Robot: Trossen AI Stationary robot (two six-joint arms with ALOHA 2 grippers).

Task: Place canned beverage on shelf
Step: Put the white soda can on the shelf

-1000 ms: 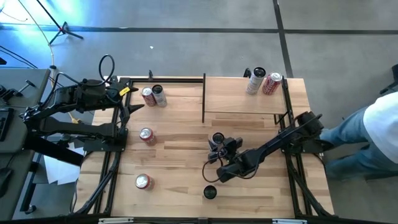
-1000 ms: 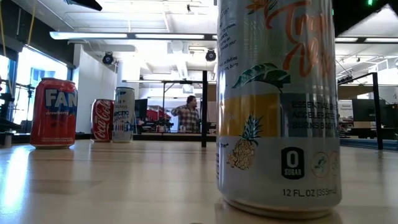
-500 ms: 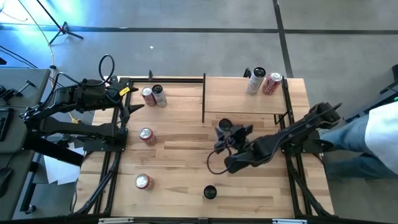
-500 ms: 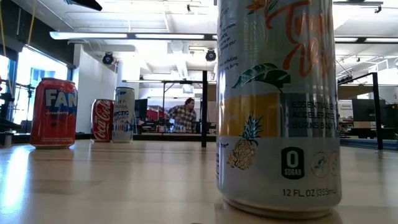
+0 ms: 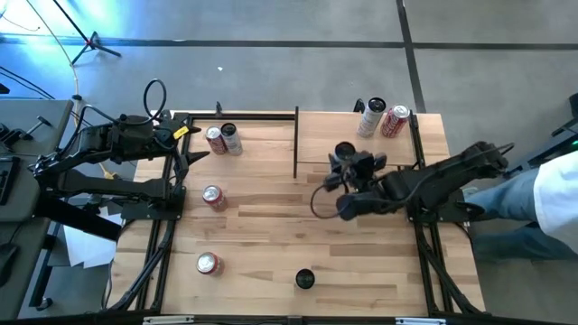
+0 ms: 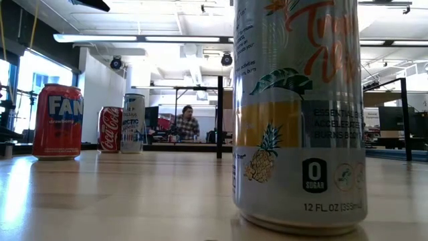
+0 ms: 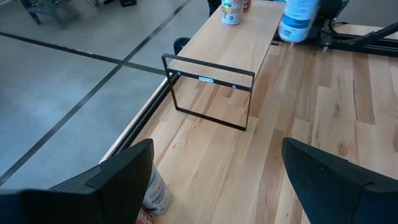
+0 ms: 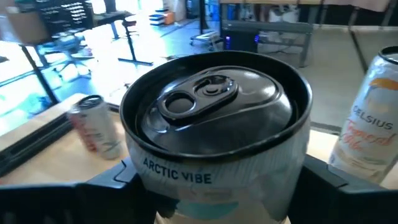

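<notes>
My right gripper [image 5: 348, 161] is clenched around a can [image 8: 214, 134] with a black top and "ARCTIC VIBE" printed on its side; the can stands upright between my fingers [image 8: 336, 199]. In the high view the held can [image 5: 344, 151] sits at the near edge of the shelf [image 5: 330, 135], at about 1 o'clock from the tabletop centre, just beside the shelf's front rail. I cannot tell whether it touches the board.

The shelf is the pale board with the thin black frame, filling the 1 o'clock part of the table [image 5: 262, 235]. Two cans already stand on it at its far right corner: a white one [image 5: 371, 117] and a red one [image 5: 395, 120], close together.

My left gripper [image 5: 194, 149] waits at the table's 10 o'clock edge, fingers spread and grasping nothing.

Elsewhere on the table:
- two cans [image 5: 222, 138] side by side at 11 o'clock
- one red can [image 5: 213, 196] at 9 o'clock
- one red can [image 5: 209, 263] at 8 o'clock
- one dark-topped can [image 5: 305, 279] at 6 o'clock, tall and close in the low view [image 6: 299, 114]

A person [image 5: 542, 194] stands off the table's 3 o'clock side
</notes>
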